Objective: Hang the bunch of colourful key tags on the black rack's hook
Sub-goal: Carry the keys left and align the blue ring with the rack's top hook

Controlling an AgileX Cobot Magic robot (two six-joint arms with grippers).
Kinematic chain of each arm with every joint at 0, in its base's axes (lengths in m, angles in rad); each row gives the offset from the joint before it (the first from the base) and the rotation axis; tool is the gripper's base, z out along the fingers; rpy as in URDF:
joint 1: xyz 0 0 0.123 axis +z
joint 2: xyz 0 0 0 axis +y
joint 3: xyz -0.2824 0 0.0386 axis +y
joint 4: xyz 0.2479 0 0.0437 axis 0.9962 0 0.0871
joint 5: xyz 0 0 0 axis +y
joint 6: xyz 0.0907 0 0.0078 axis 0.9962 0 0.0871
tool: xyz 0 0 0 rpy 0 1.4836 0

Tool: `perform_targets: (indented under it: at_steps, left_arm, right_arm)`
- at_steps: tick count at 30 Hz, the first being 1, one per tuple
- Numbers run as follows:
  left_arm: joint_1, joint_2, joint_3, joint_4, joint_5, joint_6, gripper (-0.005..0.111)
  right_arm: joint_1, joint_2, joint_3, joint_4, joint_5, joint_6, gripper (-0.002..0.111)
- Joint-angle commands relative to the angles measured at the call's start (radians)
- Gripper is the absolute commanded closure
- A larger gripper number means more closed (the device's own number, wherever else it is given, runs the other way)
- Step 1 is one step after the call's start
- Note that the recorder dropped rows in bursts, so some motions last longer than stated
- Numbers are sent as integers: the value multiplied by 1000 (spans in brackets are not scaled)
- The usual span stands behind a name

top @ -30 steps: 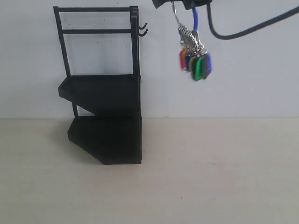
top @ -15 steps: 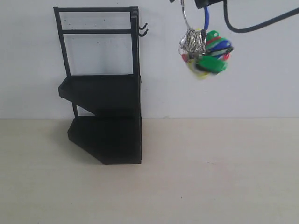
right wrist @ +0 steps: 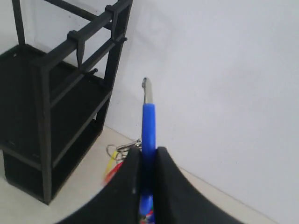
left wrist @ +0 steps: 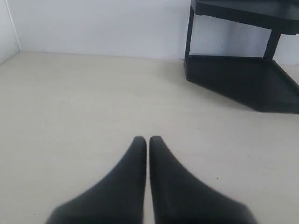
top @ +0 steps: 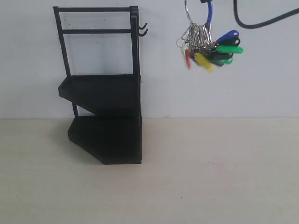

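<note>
Two hooks [top: 143, 29] jut out; key tag bunch [top: 212, 50] well apart.

A colourful key tag bunch [top: 210, 46] hangs by its blue loop [top: 211, 14] at the upper right of the frame, tags fanned sideways toward the right. It is well apart from the two hooks [top: 143, 29] of the black rack [top: 105, 93], which stands at left on a pale table [top: 210, 177].

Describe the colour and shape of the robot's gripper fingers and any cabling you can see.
The left gripper and the right gripper each have two smooth, matt black fingers, broad at the base and curving in to narrow rounded tips. No markings show. A thin black cable loops across the exterior view's top.
</note>
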Motion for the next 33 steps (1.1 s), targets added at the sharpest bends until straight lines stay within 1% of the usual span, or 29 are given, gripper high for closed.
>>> perform_targets:
  at_steps: [1,2,4,5,8,9,11,12,15,20,24,30,33]
  left_arm:
    - [3,4,-2,-7,-8,0,102]
    - [3,4,-2,-7,-8,0,102]
    - [3,4,-2,-7,-8,0,102]
    - [3,4,-2,-7,-8,0,102]
    - [3,4,-2,-7,-8,0,102]
    - [3,4,-2,-7,-8,0,102]
    - [3,4,-2,-7,-8,0,102]
    - [3,4,-2,-7,-8,0,102]
    - [3,4,-2,-7,-8,0,102]
    - [3,4,-2,-7,-8,0,102]
    - [3,4,-2,-7,-8,0,102]
    - [3,4,-2,-7,-8,0,102]
    - [3,4,-2,-7,-8,0,102]
  right_arm:
    - [-40,25,-5,20,-72,103,108]
    - [-42,29,-5,69,-58,127,108]
    - [-29,42,-5,184,-25,-139,108]
    - [-25,49,-5,197,-28,-184,108]
    - [-32,71,-5,197,-119,8,108]
    - [-29,81,-5,213,-126,0,108]
    - [-6,101,-5,234,-122,-116,108]
    - [-1,110,-5,234,-122,-118,108]
    - [0,134,-5,234,-180,-59,108]
    - [-1,154,-5,229,-266,-57,108]
    - [-1,158,-5,162,-245,-50,109]
    - [-1,188,-5,19,-243,81,109]
    - [-1,209,-5,4,-257,91,109]
